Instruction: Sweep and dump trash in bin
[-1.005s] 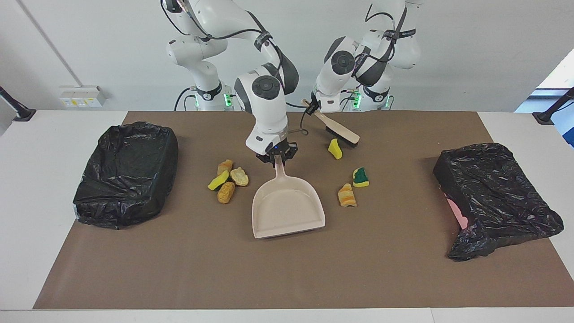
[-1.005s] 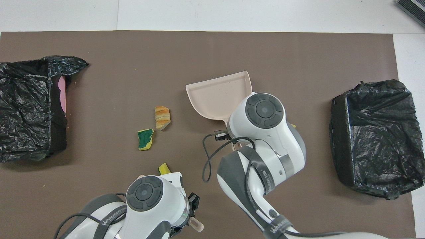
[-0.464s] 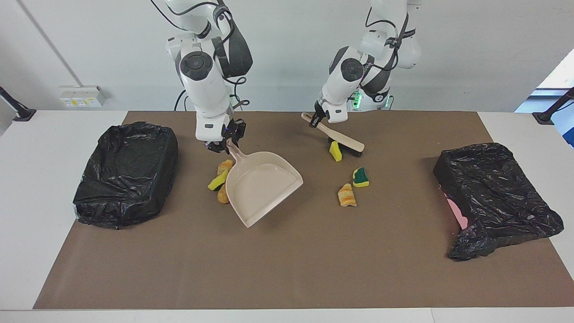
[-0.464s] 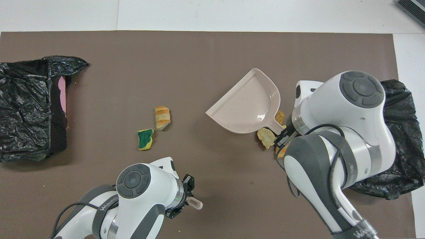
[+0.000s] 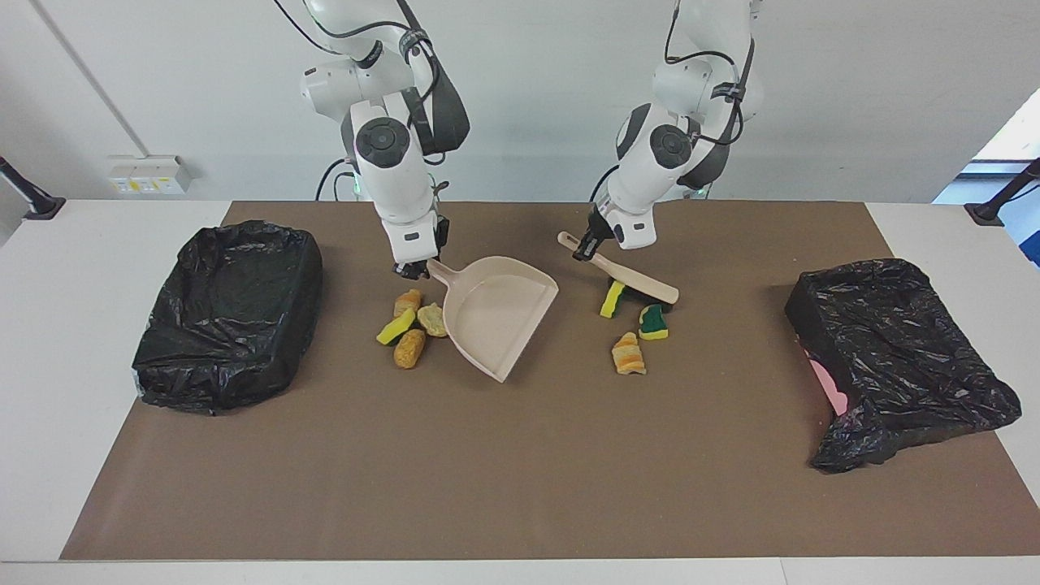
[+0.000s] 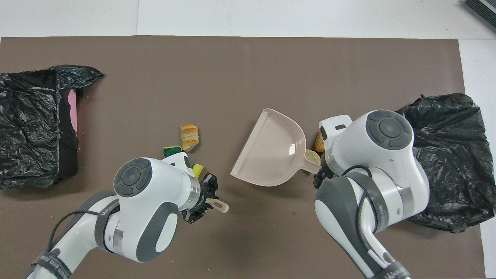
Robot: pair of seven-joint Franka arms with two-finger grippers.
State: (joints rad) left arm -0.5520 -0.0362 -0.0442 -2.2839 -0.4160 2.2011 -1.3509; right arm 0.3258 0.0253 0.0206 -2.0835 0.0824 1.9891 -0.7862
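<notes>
A beige dustpan [image 5: 500, 317] is held just above the brown mat, its mouth turned toward the left arm's end of the table. My right gripper [image 5: 416, 266] is shut on its handle. Several trash chunks [image 5: 410, 325] lie beside the pan toward the right arm's end. My left gripper [image 5: 585, 248] is shut on the handle of the beige brush [image 5: 638, 280]. The brush head sits against a yellow chunk [image 5: 611, 299] and a green-yellow sponge [image 5: 652, 321]. An orange striped chunk [image 5: 628, 354] lies just farther out. From overhead, the dustpan [image 6: 271, 151] and orange chunk [image 6: 189, 136] show clearly.
A black bag-lined bin [image 5: 231, 313] stands at the right arm's end of the mat. Another black-bagged bin [image 5: 894, 349], with pink showing at its side, stands at the left arm's end. Bare mat [image 5: 520, 471] stretches farther from the robots.
The right gripper carried the dustpan from mid-mat toward the right arm's end and turned its mouth sideways. The left gripper pushed the brush outward, sliding the yellow chunk next to the green-yellow sponge.
</notes>
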